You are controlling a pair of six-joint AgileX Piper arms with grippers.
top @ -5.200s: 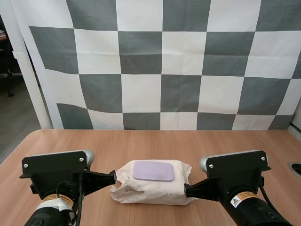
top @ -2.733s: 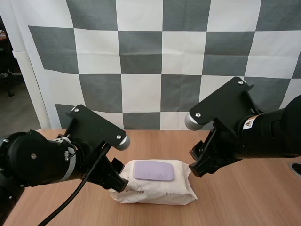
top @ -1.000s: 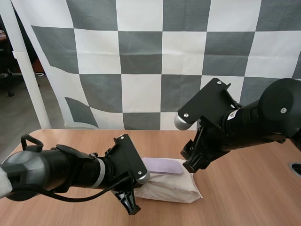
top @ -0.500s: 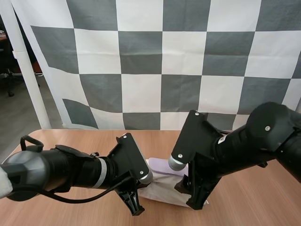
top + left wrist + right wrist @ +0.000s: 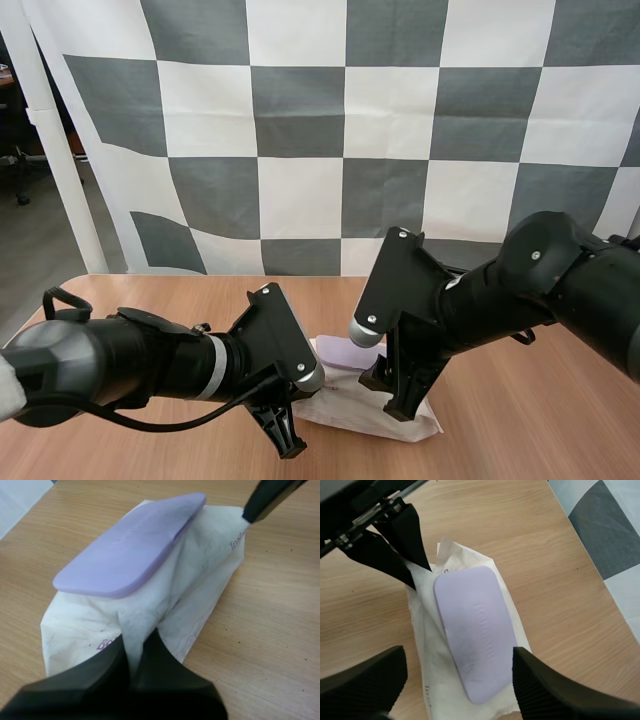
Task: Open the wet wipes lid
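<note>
Right now the pack of wet wipes (image 5: 200, 585) lies on the wooden table (image 5: 545, 555) between the two arms, its pale purple lid (image 5: 132, 547) flat and closed on top. The left gripper (image 5: 135, 642) is clamped on the pack. Its two black fingers (image 5: 112, 667) are drawn close together, pinching a fold of the crinkled white wrapper (image 5: 150, 610) at the pack's near end, and the film puckers up between the tips. Over at the other end, the right gripper (image 5: 456, 660) hangs above the pack with its jaws spread wide and gripping nothing, ribbed inner faces turned toward each other, the lid showing between them. From the left wrist view, one of its black fingertips sits just beside the far end of the wrapper, though I cannot tell if it touches.
</note>
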